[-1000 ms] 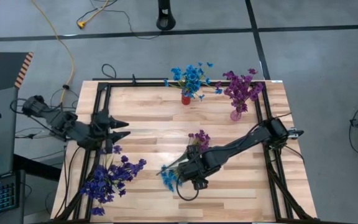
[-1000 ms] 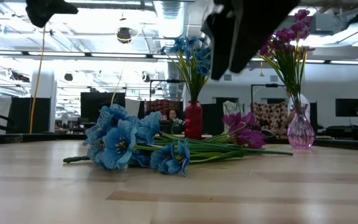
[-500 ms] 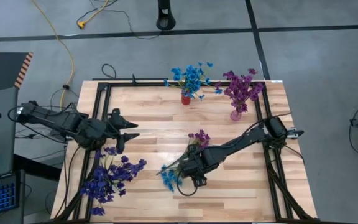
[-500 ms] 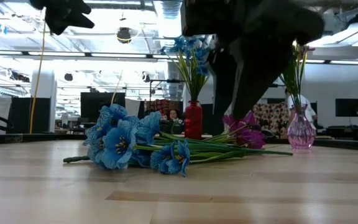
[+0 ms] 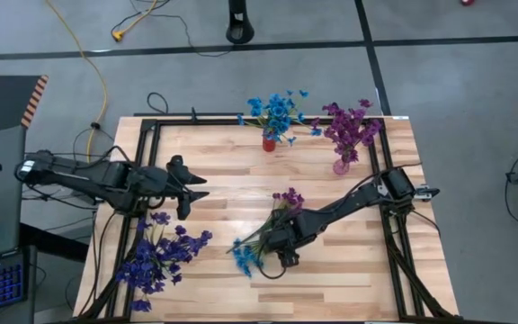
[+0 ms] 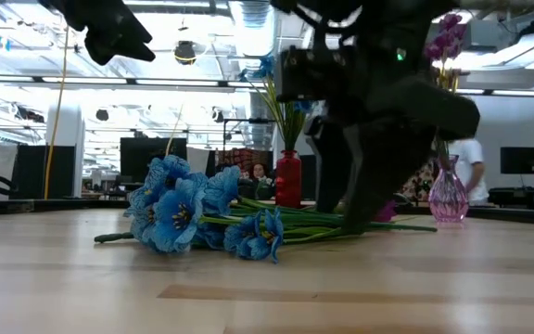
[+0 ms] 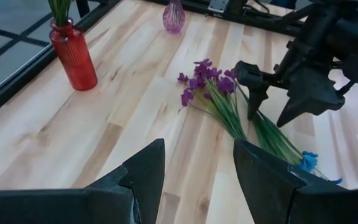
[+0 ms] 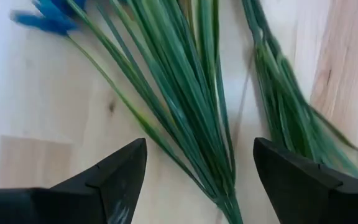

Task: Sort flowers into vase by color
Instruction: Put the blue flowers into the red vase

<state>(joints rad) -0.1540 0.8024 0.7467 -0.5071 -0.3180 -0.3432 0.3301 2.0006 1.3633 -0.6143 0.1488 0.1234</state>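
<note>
A loose bunch lies mid-table: blue flowers and magenta flowers, with their green stems crossing flat on the wood. My right gripper is open and points steeply down, one finger on either side of those stems, low over them. My left gripper hangs open over the table's left part, aimed at the bunch, with nothing between its fingers. A dark violet bunch lies at the near left. A red vase holds blue flowers and a pink glass vase holds magenta ones.
A black metal frame runs along the table's edges. Both vases stand at the far edge. Bare wood lies between the two bunches and at the near right. A person stands in the room behind the table.
My right gripper has come down onto the stems of the mid-table bunch, staying open. My left gripper has swung toward the table's right, out over the wood toward the bunch, sinking a little and turning. The flowers have not moved.
</note>
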